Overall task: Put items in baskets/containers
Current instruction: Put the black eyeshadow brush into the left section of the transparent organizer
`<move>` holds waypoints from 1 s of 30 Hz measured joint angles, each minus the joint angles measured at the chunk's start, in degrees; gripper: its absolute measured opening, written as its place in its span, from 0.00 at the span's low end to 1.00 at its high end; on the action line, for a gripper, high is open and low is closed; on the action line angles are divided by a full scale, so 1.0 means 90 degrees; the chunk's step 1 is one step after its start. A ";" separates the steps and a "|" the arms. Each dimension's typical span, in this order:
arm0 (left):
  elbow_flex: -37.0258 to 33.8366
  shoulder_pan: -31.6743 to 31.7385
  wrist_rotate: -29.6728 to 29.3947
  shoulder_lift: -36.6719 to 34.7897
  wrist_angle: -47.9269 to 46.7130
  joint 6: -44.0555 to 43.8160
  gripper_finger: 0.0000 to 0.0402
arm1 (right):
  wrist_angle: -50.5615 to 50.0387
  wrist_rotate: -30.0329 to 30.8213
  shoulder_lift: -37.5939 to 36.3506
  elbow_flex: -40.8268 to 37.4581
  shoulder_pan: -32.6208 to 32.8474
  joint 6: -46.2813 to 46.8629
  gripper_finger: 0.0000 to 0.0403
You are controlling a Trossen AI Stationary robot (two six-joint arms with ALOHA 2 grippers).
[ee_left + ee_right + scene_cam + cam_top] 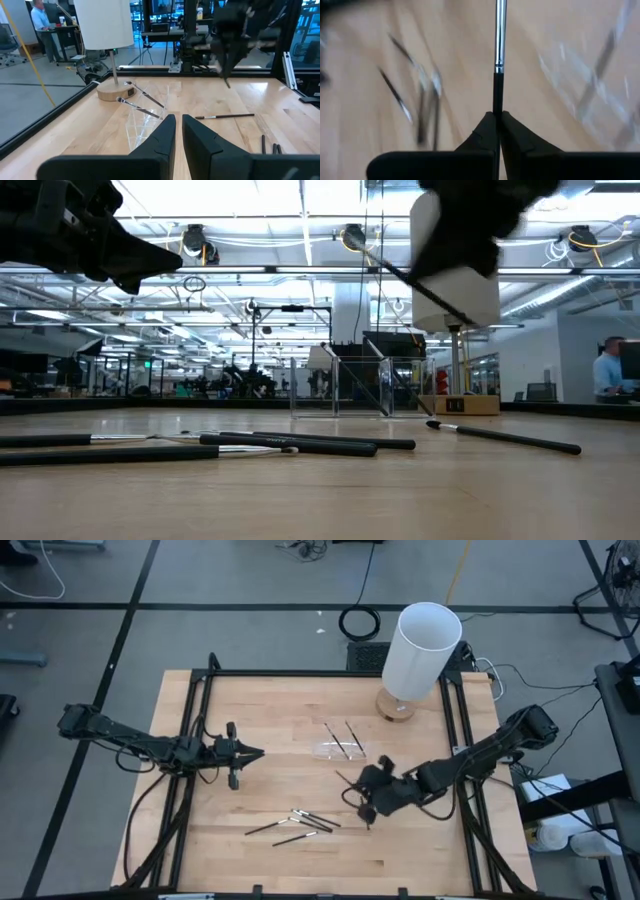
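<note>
Right gripper [497, 116] clamped on thin dark silver-ferruled stick [499, 45], clear rectangular tray [339, 749] nearby, left gripper [178, 131] nearly closed

Wooden table [250, 860]: sticks [300, 822], tray [340, 750], lamp [415, 655].

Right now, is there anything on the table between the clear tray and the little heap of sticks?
Seen from above, bare wood separates the clear tray from the heap of sticks; the right hand, gripping one stick, hovers just beside that stretch.
</note>
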 joint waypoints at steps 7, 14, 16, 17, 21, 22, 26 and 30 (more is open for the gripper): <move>0.0000 0.0000 0.0000 0.0000 0.0033 0.0002 0.10 | 0.2946 0.0685 0.0002 0.0008 -0.0605 -0.2772 0.00; 0.0000 0.0000 0.0000 0.0002 -0.0046 0.0092 0.10 | 0.4730 0.0204 0.0010 0.0001 -0.1198 -0.4112 0.00; 0.0000 0.0000 0.0000 0.0000 -0.0045 0.0128 0.10 | 0.5473 -0.0055 0.0150 -0.0054 -0.1386 -0.4406 0.00; 0.0000 0.0000 0.0000 0.0001 -0.0044 0.0155 0.10 | 0.5815 -0.0190 0.0245 -0.0108 -0.1485 -0.4553 0.00; 0.0000 0.0001 0.0002 0.0002 -0.0044 0.0158 0.10 | 0.6801 -0.0467 0.0467 -0.0451 -0.1830 -0.4950 0.00; 0.0000 0.0000 0.0002 0.0001 -0.0044 0.0156 0.10 | 0.7008 -0.0472 0.0558 -0.0502 -0.1927 -0.4899 0.00; 0.0000 0.0001 0.0004 0.0000 -0.0043 0.0159 0.10 | 0.7393 -0.0425 0.0902 -0.0748 -0.2129 -0.4851 0.00; 0.0000 0.0000 0.0005 0.0000 -0.0019 0.0243 0.10 | 0.7734 0.0035 0.1299 -0.0755 -0.2183 -0.5031 0.00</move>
